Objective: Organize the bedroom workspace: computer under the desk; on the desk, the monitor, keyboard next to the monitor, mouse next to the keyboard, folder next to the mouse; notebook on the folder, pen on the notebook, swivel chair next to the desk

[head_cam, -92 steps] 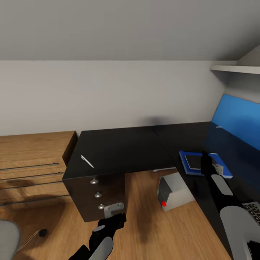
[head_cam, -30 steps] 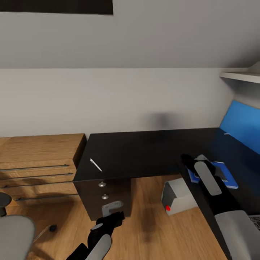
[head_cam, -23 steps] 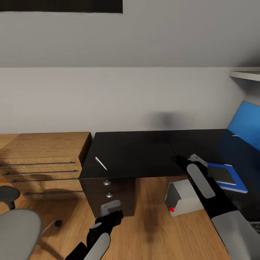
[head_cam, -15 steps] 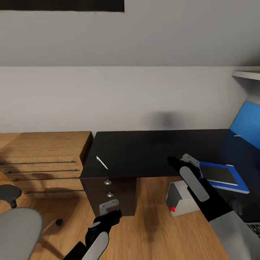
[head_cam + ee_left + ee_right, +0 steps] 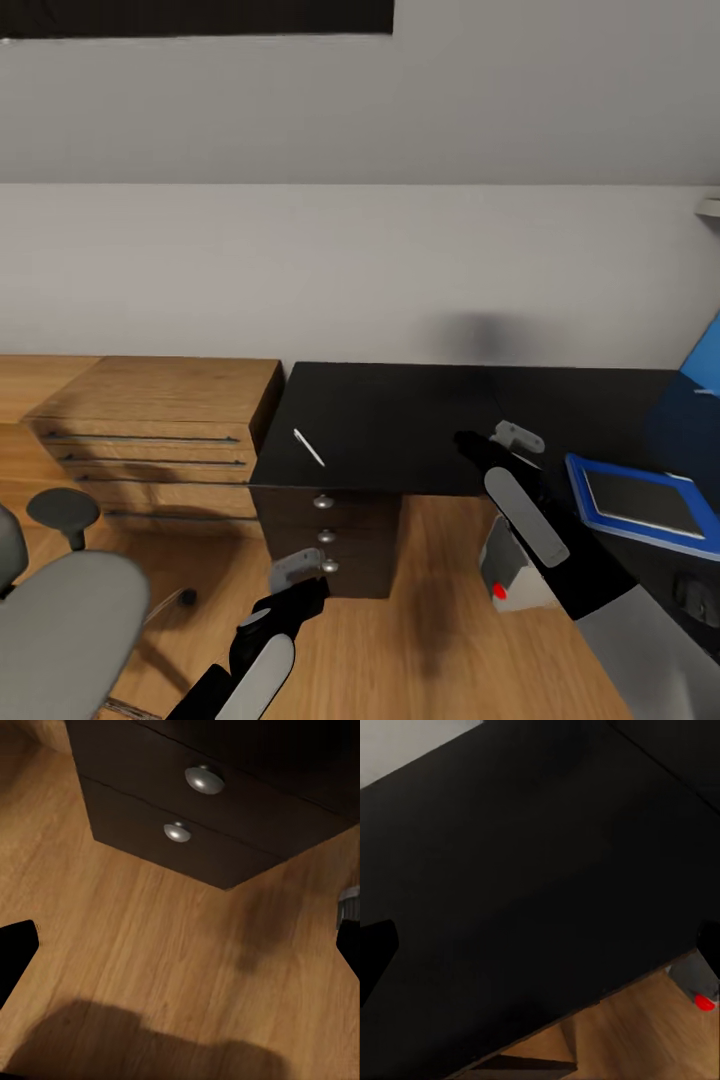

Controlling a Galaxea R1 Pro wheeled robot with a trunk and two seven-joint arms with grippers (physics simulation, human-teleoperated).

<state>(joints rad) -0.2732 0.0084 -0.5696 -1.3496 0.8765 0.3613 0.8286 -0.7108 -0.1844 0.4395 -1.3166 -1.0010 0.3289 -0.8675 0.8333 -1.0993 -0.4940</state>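
Note:
The white pen (image 5: 308, 447) lies near the left front edge of the black desk (image 5: 400, 410). Farther right on the desk, the grey notebook (image 5: 645, 502) rests on the blue folder (image 5: 582, 482). My right gripper (image 5: 490, 440) hovers open over the desk between pen and folder; in its wrist view the right gripper (image 5: 540, 945) has bare desktop between its spread fingers. Under the desk stands the computer (image 5: 512, 560), partly behind my right arm. My left gripper (image 5: 305, 582) hangs open low in front of the desk's drawers (image 5: 204, 778). The swivel chair (image 5: 60, 620) is at the lower left.
A light-wood chest of drawers adjoins the desk's left end. A dark drawer block (image 5: 325, 535) with round knobs sits under that end. The blue back panel (image 5: 708, 365) shows at the right edge. Wood floor (image 5: 420, 650) lies between chair and desk.
The camera has swung left, bringing the chair into view. My right gripper has left the spot over the folder and notebook and now sits left of them. The left arm is unchanged.

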